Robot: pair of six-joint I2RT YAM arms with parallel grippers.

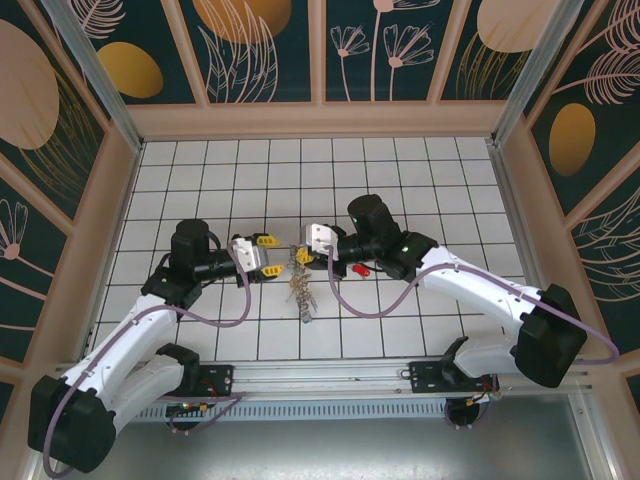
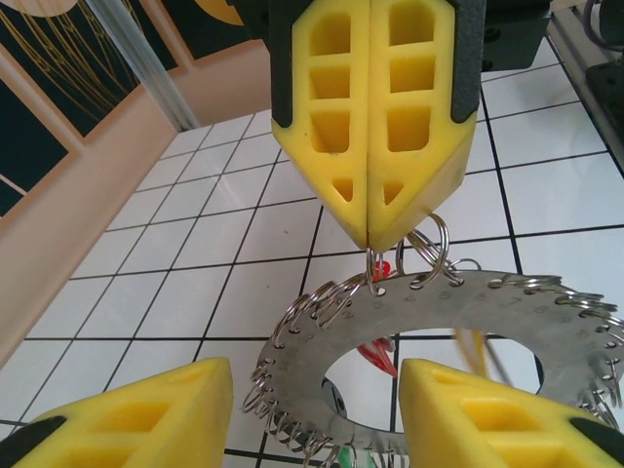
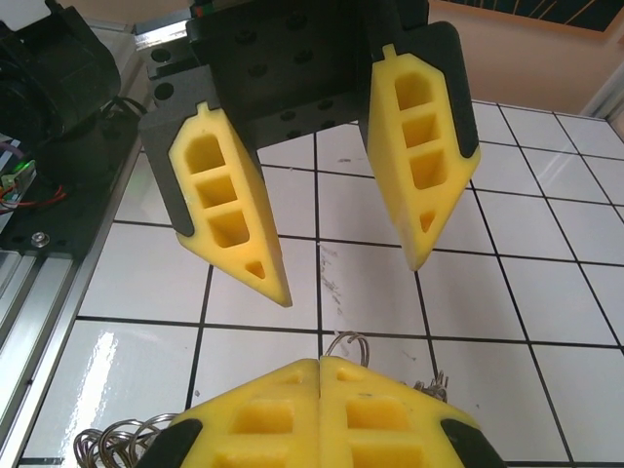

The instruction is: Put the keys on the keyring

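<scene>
- keyring is up at mid-desk, pinched right at the tip of the right tool, whose fingers are pressed flat together
- the ring hooks into the rim of a flat metal disc that's fringed with loads of little rings
- red key lies on the white tiled desk, just beside the right wrist
- both arms reach in with bent elbows, wrists aimed at each other
- left tool sits nose to nose with the right one, fingers half open, gripping nothing

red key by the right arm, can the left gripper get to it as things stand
Probably not directly: the red key lies beyond the right gripper, which is shut on a small split ring of the ring-lined metal disc, and both sit between it and the open left gripper.
</scene>
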